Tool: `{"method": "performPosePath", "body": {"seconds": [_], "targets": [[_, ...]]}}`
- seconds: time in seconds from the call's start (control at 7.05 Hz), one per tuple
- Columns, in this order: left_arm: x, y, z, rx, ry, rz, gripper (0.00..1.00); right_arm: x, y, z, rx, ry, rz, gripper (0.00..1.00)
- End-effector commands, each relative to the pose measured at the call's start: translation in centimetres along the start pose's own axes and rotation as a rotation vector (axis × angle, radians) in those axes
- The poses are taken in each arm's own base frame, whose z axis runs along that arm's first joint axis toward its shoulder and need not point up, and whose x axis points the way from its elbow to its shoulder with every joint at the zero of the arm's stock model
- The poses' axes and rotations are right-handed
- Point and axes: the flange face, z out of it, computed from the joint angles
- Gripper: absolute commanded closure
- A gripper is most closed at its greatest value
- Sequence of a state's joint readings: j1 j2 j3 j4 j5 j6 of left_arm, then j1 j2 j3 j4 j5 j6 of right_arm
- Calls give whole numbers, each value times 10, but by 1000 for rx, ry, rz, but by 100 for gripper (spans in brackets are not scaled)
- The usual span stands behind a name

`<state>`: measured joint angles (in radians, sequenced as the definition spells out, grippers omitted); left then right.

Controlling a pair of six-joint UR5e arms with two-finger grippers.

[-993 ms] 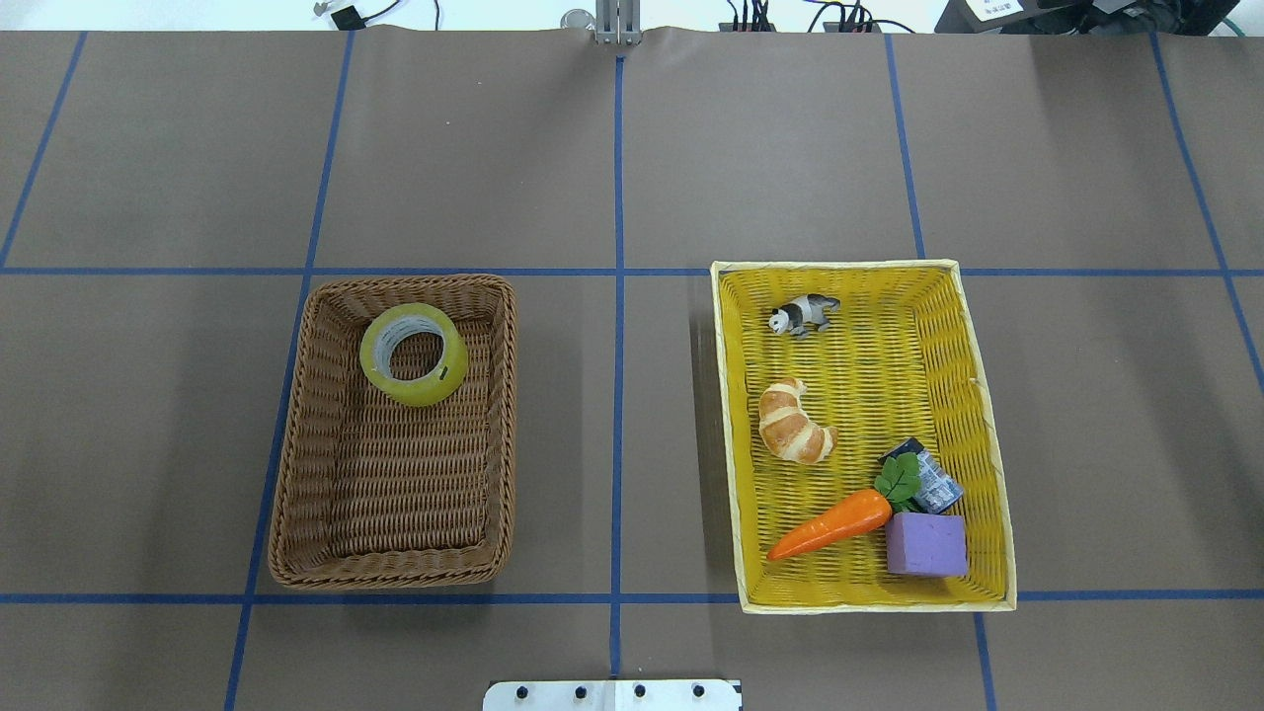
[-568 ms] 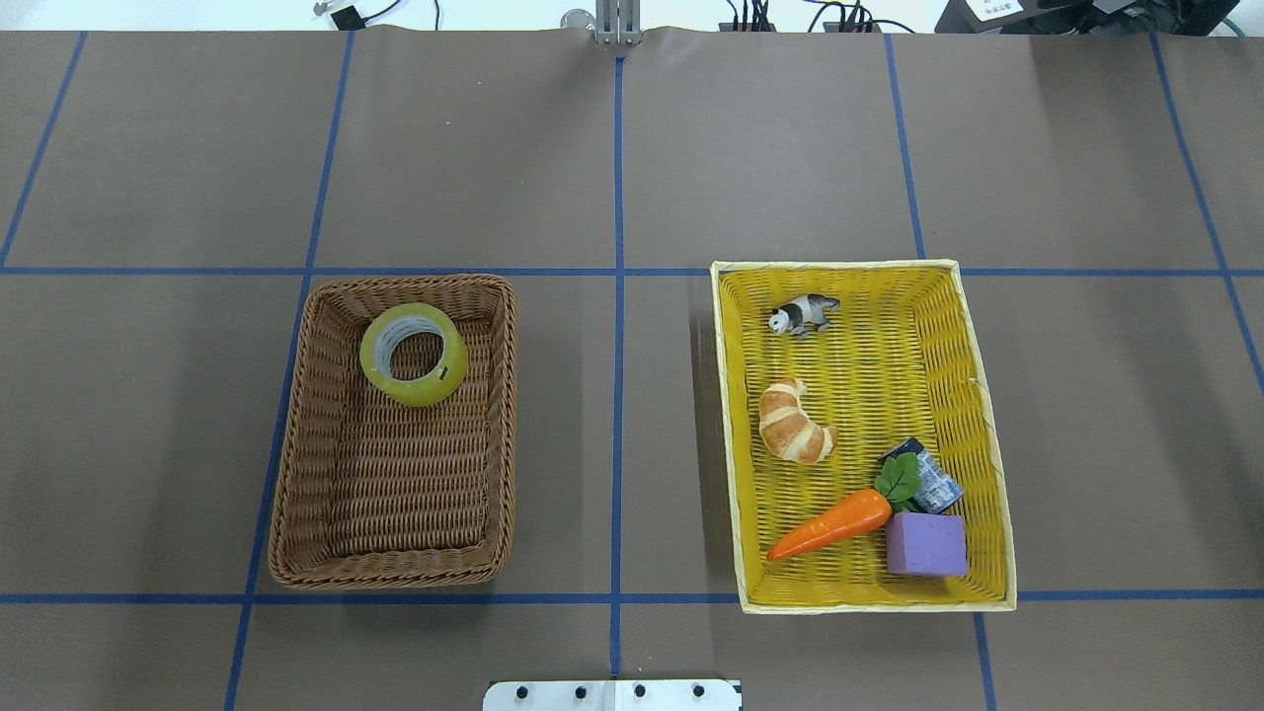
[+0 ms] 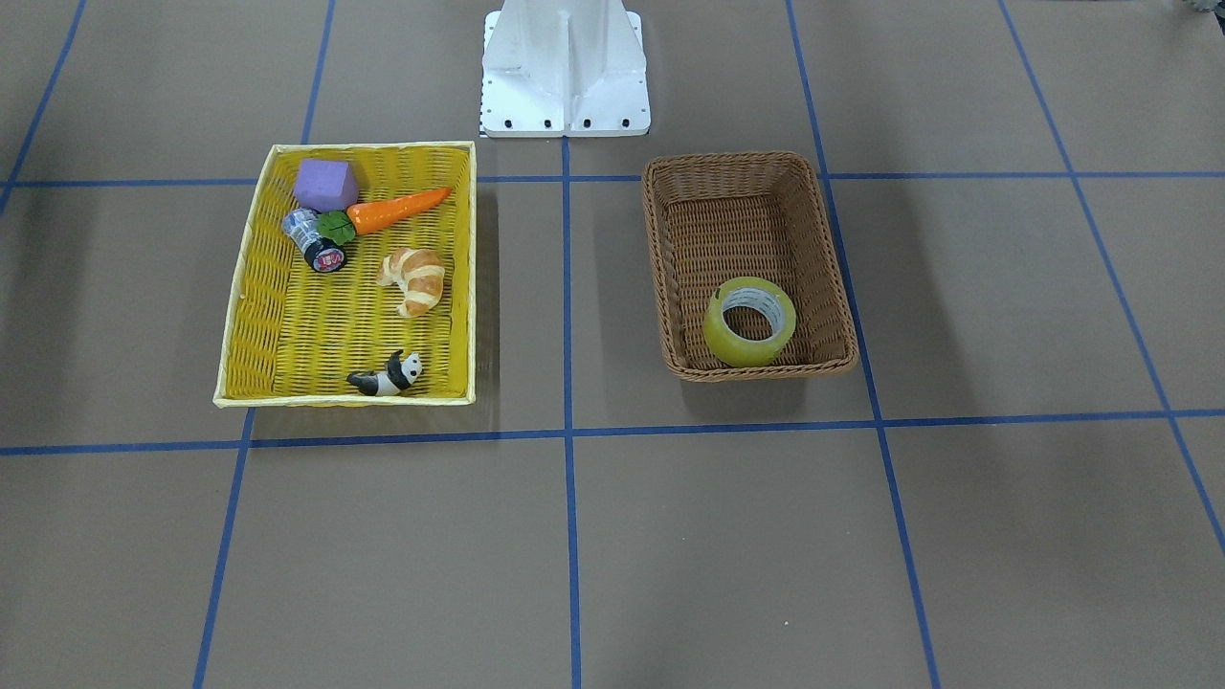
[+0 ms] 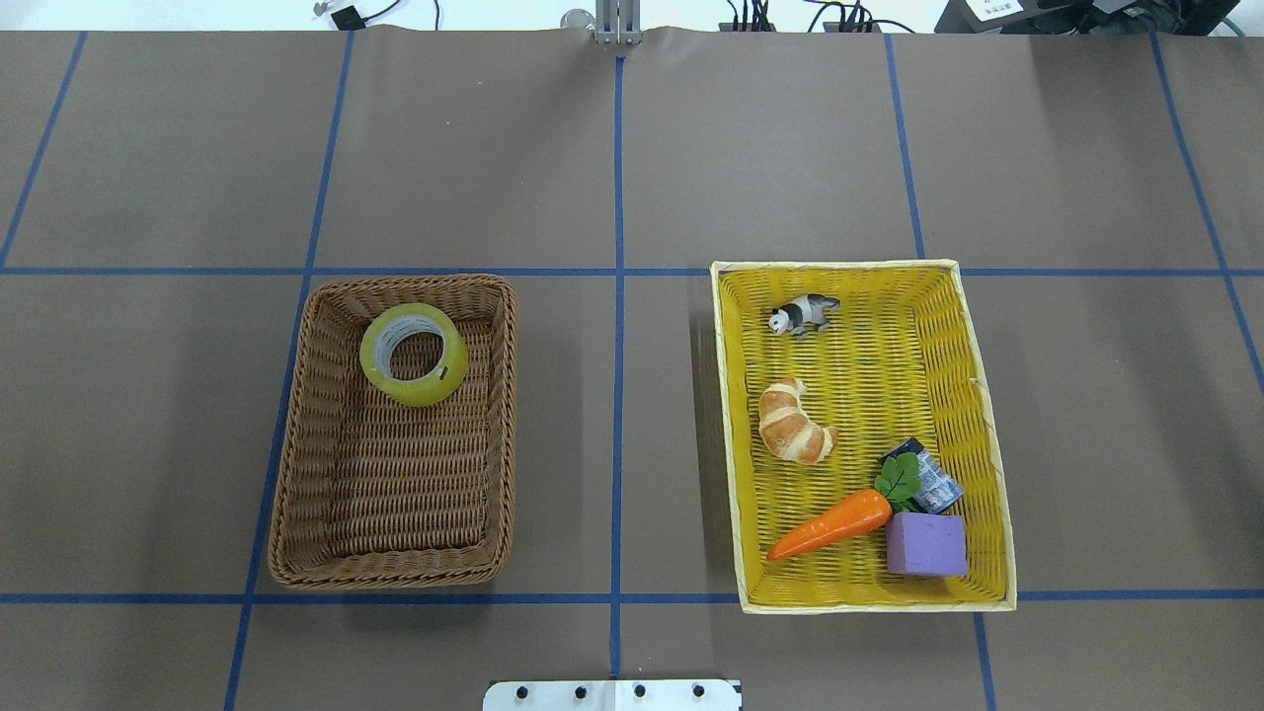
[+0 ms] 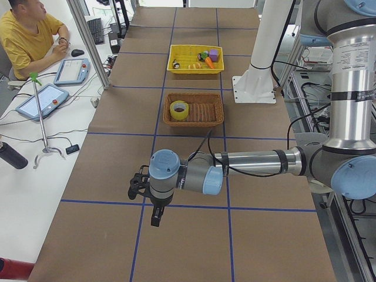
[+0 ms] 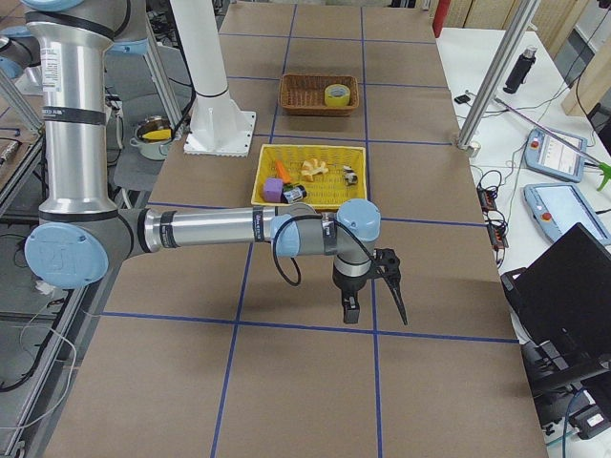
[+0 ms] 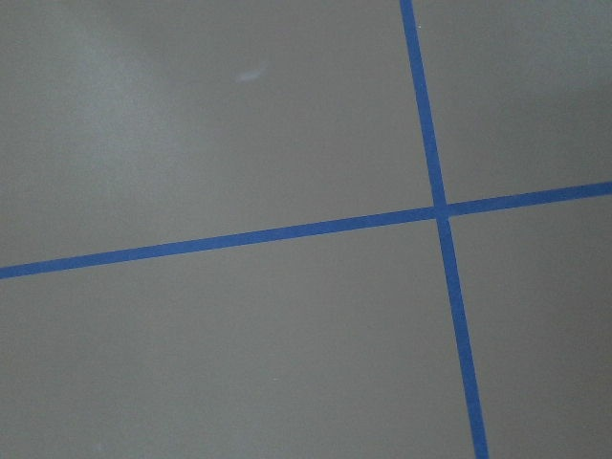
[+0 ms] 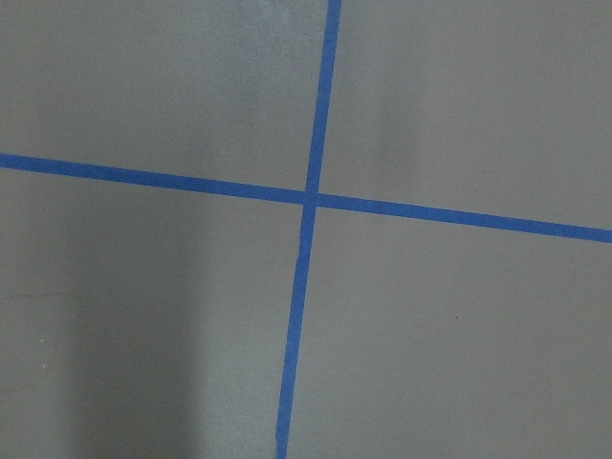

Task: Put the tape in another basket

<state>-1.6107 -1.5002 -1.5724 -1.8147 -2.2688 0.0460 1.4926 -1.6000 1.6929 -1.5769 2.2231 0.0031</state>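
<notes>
Saw the left end effector [image 5: 147,198] and right end effector [image 6: 377,307] parked high over bare brown tabletop [image 4: 770,148] at opposite ends, likely to clear both baskets; could not tell whether fingers stood apart or together. Found the wide yellowish translucent tape roll [image 4: 413,354] lying flat at the far end of the brown woven wicker basket [image 4: 296,444], seemingly delivered. Noted, off to the right, the shallow bright yellow woven basket [image 4: 731,444] without it.
</notes>
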Motion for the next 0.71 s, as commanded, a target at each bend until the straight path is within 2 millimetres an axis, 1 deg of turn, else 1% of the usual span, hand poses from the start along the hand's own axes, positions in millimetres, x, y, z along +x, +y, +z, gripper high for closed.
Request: {"method": "performPosePath", "body": {"seconds": [0.0,0.14,0.28,0.57], "targets": [[0,0,0,0,0,0,1,-1,0,-1,3,-1,-2,0],[0,0,0,0,0,0,1,-2,-1,-3,5,-1,-4,0],[0,0,0,1,0,1,1,-8,-3,-10,20,-3,-15,0],[0,0,0,-1,2,-1,1,-11,-7,-14,28,-3,-22,0]]}}
